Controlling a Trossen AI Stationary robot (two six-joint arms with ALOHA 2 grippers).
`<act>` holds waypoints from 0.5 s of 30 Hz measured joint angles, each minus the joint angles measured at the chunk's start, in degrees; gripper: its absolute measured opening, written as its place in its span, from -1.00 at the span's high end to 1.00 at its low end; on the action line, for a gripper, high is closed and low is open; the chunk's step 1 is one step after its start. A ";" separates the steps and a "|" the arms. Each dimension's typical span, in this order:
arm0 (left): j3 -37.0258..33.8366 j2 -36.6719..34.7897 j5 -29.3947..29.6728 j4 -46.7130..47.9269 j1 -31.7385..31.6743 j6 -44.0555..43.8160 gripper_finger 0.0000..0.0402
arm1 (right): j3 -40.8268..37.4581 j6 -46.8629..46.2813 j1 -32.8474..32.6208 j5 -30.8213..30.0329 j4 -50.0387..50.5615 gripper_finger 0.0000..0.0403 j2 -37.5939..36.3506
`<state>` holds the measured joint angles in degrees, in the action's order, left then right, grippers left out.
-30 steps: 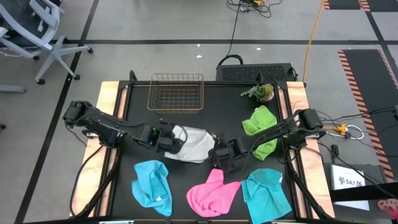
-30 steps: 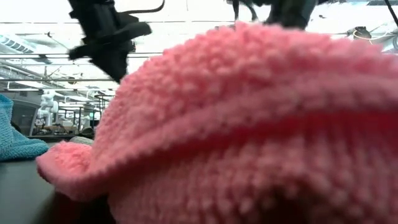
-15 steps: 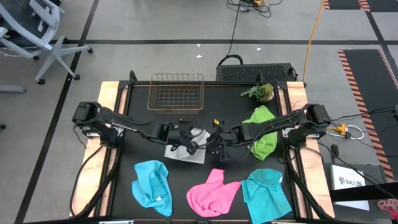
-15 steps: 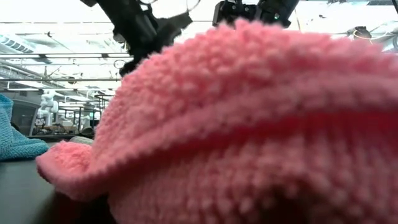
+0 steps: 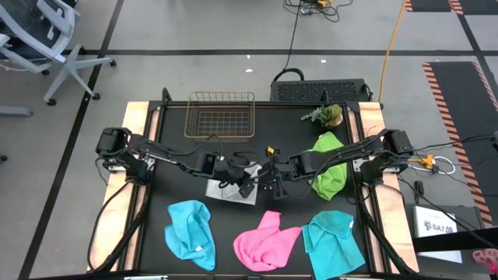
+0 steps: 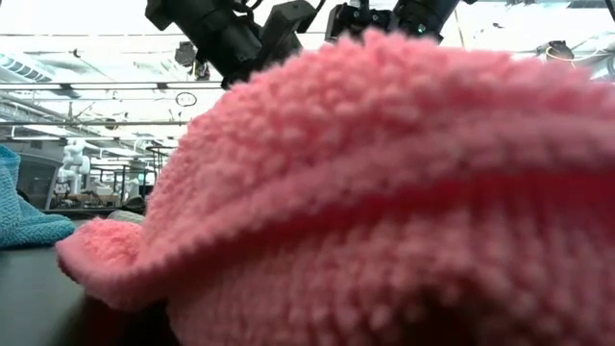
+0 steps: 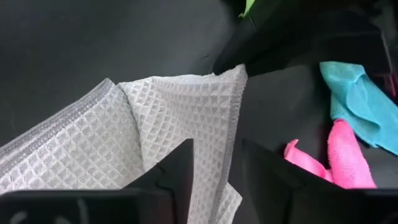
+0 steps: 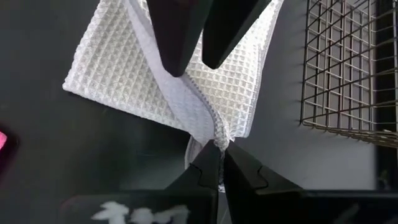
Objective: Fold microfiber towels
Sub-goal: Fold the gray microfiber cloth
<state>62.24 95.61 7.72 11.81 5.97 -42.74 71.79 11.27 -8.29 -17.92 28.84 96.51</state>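
Observation:
The white-grey waffle towel [image 5: 230, 189] lies partly folded at the middle of the table, and both grippers meet above its right part. My left gripper [image 7: 212, 146] is open, one finger on either side of a raised hemmed fold [image 7: 217, 124]. Coming from the right, my right gripper [image 8: 222, 149] is shut on the same towel. Two cyan towels [image 5: 191, 232] [image 5: 334, 241], a pink towel [image 5: 266, 241] and a lime green towel [image 5: 327, 165] lie crumpled on the table. In the low view the pink towel [image 6: 384, 192] hides both holds. My left gripper stands with its open fingers [image 8: 177, 37] astride the towel's raised fold; whether they touch the cloth, I cannot tell. My right gripper pinches a bunched piece of the towel's hemmed edge [image 8: 214, 134] between its two fingers, slanting down from the table's right side. The cloth rises from the table to the fingers, with the rest lying flat.
A copper wire basket [image 5: 220, 117] stands at the far edge, just beyond the towel. A small green plant [image 5: 325, 115] sits at the far right. The crumpled towels line the near edge and the right side.
My left gripper has moved toward the table's right, to the towel's right part, and has opened its fingers. My right gripper has risen a little and gone toward the far edge, still shut on the towel.

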 joint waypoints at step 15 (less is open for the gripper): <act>-0.02 -0.05 -0.01 -5.75 -1.92 0.94 0.24 | 0.00 0.13 0.98 0.01 -1.81 1.00 0.00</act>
<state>62.22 95.56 7.71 6.06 4.05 -41.80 71.79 11.40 -7.32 -17.91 27.03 96.51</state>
